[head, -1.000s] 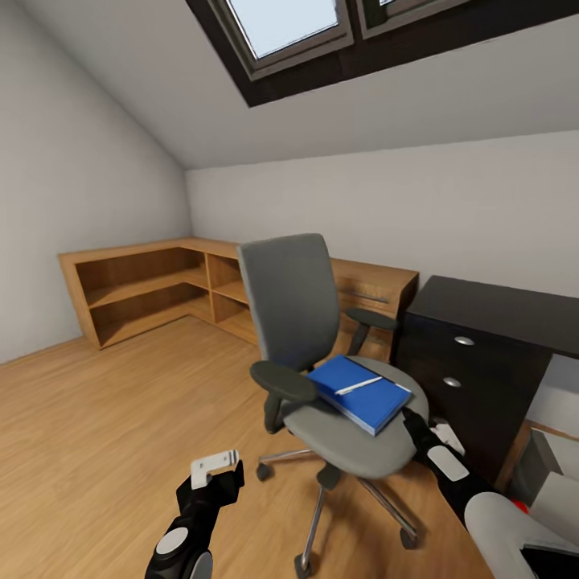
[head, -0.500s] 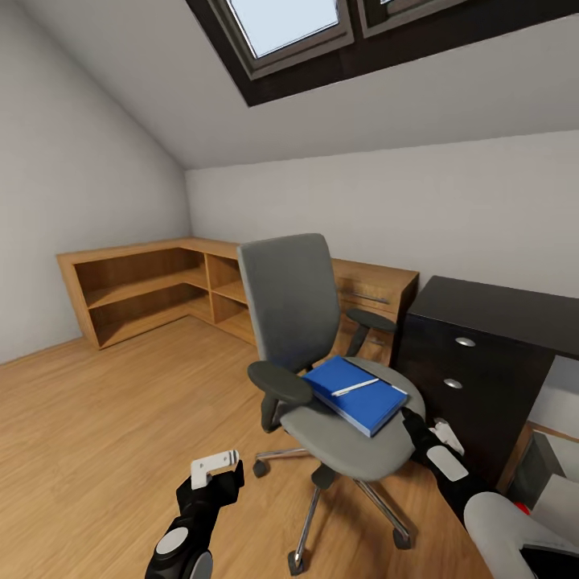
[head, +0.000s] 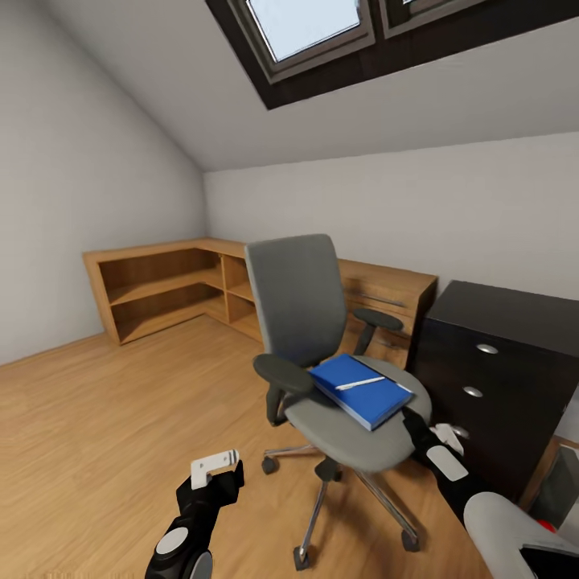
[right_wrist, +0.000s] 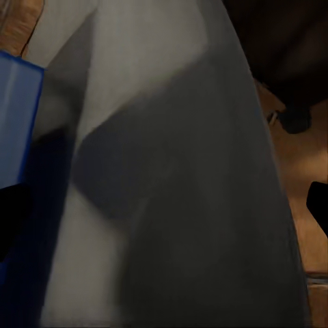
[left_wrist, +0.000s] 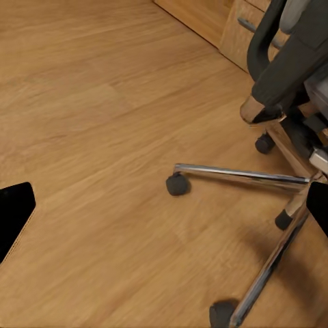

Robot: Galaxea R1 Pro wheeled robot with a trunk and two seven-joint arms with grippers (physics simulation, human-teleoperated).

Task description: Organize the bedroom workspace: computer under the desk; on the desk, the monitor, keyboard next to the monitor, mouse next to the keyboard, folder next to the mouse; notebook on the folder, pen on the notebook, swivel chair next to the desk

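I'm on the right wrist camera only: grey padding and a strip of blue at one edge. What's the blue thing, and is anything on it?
Observer: It's the folder, lying flat on the chair seat. A pen lies on top of it.
Operator: Where's my right gripper relative to it?
Observer: The right gripper is at the seat's edge, just beside the folder's near corner, on the side facing the dark drawer unit.
Operator: And the left one?
Observer: The left gripper is open over the wood floor, apart from the chair's wheeled base.
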